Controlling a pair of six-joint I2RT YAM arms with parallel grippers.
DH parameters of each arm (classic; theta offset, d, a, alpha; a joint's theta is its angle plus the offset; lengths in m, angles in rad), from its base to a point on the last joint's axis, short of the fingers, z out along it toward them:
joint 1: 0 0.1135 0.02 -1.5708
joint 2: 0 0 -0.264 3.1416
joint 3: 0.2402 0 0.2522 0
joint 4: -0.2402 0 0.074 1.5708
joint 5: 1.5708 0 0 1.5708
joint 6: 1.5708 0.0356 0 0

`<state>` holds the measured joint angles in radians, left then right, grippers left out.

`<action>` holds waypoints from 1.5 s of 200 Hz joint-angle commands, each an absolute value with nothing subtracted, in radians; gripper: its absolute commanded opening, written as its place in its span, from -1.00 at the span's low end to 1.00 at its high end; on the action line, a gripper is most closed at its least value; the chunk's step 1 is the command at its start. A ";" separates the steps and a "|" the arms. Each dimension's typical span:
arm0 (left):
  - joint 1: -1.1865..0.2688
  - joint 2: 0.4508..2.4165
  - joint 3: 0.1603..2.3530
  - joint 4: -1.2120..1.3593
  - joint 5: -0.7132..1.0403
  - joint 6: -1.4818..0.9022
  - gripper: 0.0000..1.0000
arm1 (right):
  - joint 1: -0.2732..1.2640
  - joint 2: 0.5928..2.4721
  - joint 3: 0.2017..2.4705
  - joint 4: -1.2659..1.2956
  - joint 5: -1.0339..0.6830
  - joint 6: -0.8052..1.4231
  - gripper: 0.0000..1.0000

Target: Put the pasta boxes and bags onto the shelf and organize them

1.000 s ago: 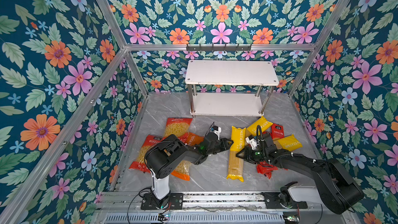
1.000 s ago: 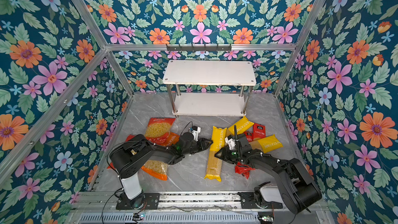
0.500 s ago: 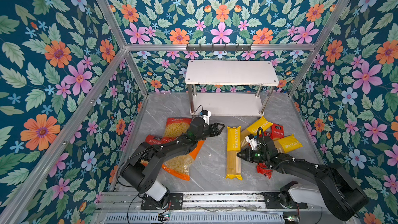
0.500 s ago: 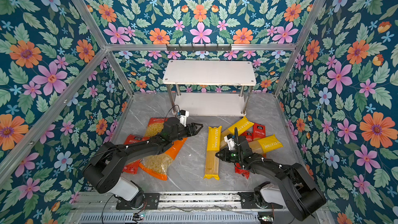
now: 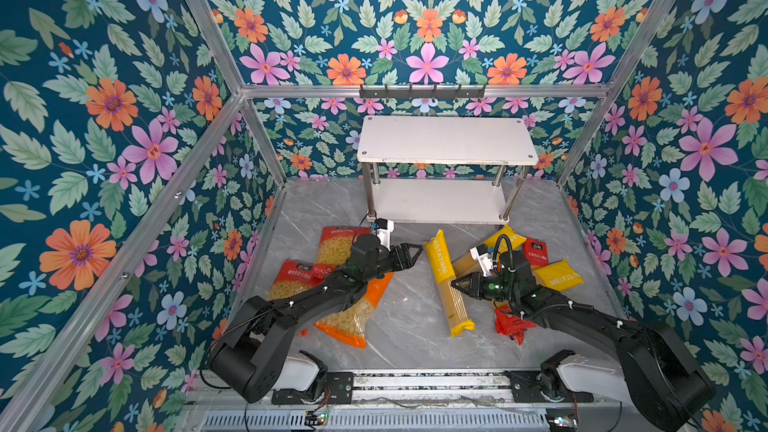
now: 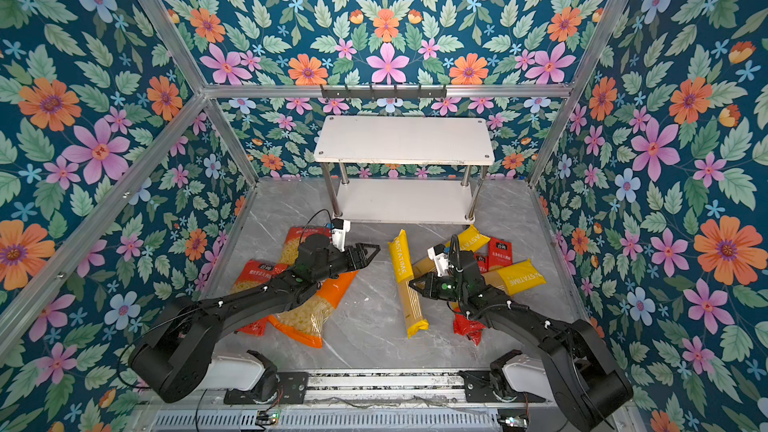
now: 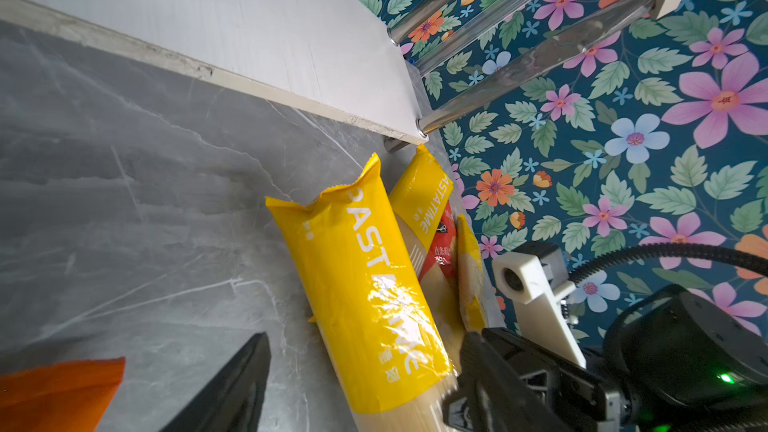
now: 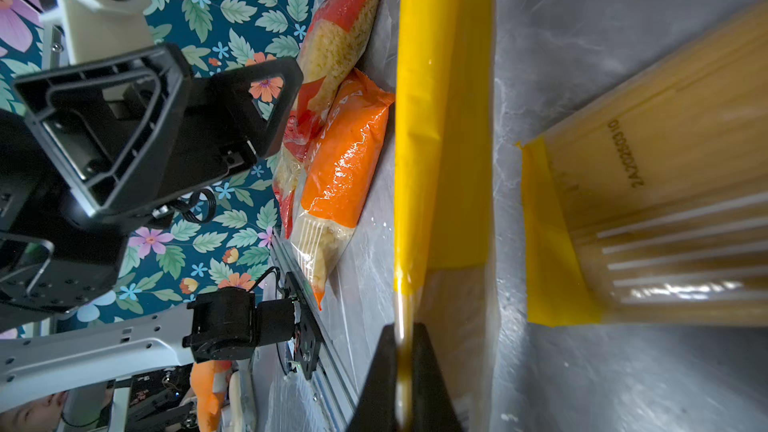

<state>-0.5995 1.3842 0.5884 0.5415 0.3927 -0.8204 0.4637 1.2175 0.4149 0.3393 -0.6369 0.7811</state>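
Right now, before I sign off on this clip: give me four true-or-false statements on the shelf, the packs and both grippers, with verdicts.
1. Both boards of the shelf are bare. True.
2. The left gripper holds the orange macaroni bag. False: it is open and empty; the bag lies on the table under that arm.
3. The right gripper is shut on the long yellow pack at mid-table. True.
4. That yellow pack stands upright. False: it is held tilted in the right gripper.
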 commanded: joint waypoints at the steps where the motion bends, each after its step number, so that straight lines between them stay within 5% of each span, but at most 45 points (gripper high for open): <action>1: -0.587 1.368 0.574 0.633 0.402 -0.896 0.66 | 0.468 1.206 0.425 0.559 -0.673 0.879 -1.00; 45: -0.520 1.328 0.611 0.597 0.439 -0.879 0.76 | 0.503 1.150 0.522 0.461 -0.613 0.864 -1.00; 137: -0.588 1.518 0.467 1.190 0.391 -1.206 0.92 | 0.541 1.241 0.544 0.668 -0.529 1.009 -1.00; 235: -0.604 1.485 0.479 1.292 0.388 -1.219 0.97 | 0.623 1.322 0.713 0.823 -0.561 1.145 -1.00; 271: -0.601 1.481 0.503 1.361 0.406 -1.257 0.85 | 0.625 1.328 0.713 0.869 -0.595 1.209 -1.00; 300: -0.594 1.459 0.541 1.344 0.438 -1.248 0.45 | 0.625 1.317 0.675 0.842 -0.594 1.213 -1.00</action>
<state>-0.6014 1.4792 0.5159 1.2778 0.3935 -1.2530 0.6243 1.3315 0.6956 0.7151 -0.5774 1.1770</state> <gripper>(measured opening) 0.800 0.065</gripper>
